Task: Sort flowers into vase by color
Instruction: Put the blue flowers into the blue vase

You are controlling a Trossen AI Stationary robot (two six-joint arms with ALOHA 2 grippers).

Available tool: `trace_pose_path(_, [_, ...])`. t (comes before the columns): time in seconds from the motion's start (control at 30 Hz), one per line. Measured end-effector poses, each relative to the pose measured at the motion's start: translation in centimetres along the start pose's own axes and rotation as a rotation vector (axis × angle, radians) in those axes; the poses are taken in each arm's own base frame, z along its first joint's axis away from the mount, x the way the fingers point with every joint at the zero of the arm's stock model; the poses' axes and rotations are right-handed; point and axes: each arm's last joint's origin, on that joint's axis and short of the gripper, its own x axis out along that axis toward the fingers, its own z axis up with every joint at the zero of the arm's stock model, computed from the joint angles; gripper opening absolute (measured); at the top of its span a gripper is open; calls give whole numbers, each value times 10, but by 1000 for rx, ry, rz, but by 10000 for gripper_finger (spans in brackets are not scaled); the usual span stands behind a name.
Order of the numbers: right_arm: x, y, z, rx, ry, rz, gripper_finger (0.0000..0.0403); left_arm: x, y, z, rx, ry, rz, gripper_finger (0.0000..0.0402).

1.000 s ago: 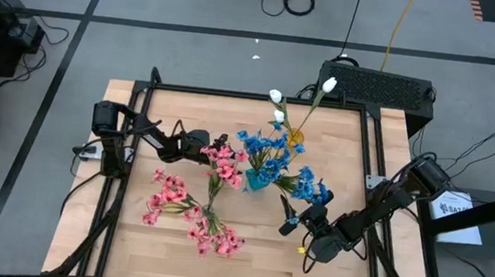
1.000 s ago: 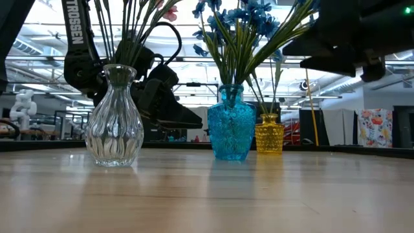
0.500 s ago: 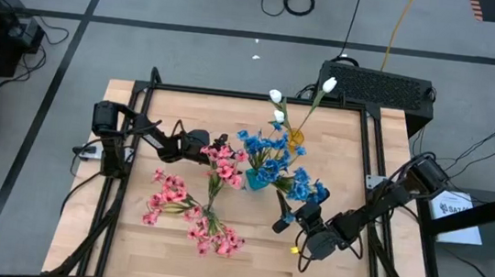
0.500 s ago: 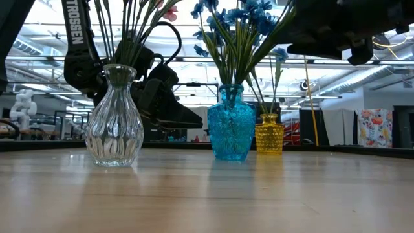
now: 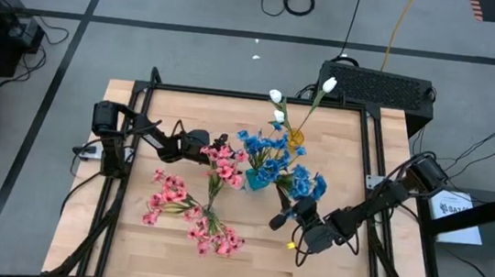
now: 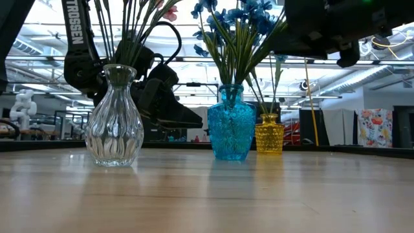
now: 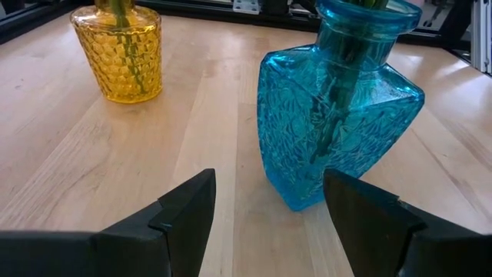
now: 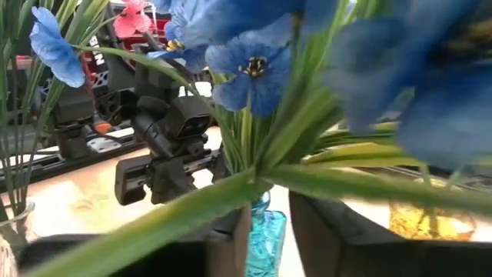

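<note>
The right gripper (image 5: 292,219), just beside the blue vase (image 5: 257,180), had narrowed onto a blue flower (image 5: 305,183) already standing in that vase. The left gripper (image 5: 219,145) waited open.

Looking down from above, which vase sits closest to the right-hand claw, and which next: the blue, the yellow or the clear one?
From the right gripper, in the high view:
1. Blue vase, just beyond it, mid-table.
2. Clear vase, off to the left side, among pink flowers.
3. Yellow vase, at the far edge.
</note>
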Motion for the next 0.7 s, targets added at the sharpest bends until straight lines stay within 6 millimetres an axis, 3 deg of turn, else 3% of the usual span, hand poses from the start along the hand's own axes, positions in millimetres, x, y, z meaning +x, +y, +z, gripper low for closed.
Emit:
trace_pose_path(0.23, [7,-1,0,6,11,11,8,0,0,0,1,-3,0,248])
trace_pose_path(0.7, [12,0,1,24,23,39,1,0,0,0,2,-5,0,248])
